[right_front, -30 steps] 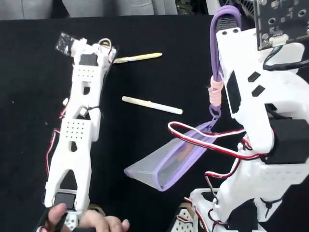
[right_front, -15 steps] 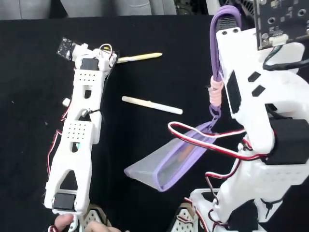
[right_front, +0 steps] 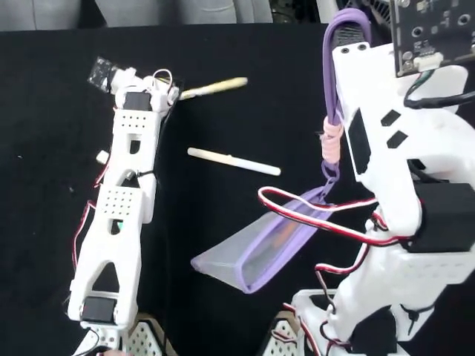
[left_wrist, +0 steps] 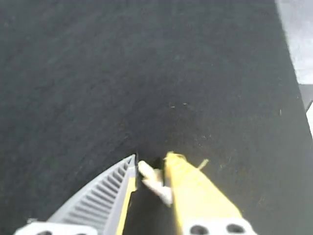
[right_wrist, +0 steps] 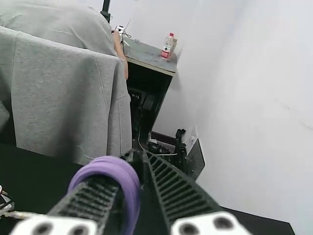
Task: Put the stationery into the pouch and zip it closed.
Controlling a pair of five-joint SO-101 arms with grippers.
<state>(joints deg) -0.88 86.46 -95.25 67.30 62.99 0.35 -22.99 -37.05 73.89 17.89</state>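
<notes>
Up close, the left gripper [left_wrist: 149,161] is seen clamped on the yellow pen [left_wrist: 155,180]. From above, a white pen [right_front: 234,161] is seen between it and the open pouch [right_front: 223,261], held up by its purple strap [right_wrist: 105,172] in the pinched right gripper [right_wrist: 139,159], partly hidden by wires [right_front: 297,199]

A pale pen [left_wrist: 155,183] is clamped in the left gripper [left_wrist: 150,159], between grey and yellow jaws. A black counter [left_wrist: 122,73] is seen below.
</notes>
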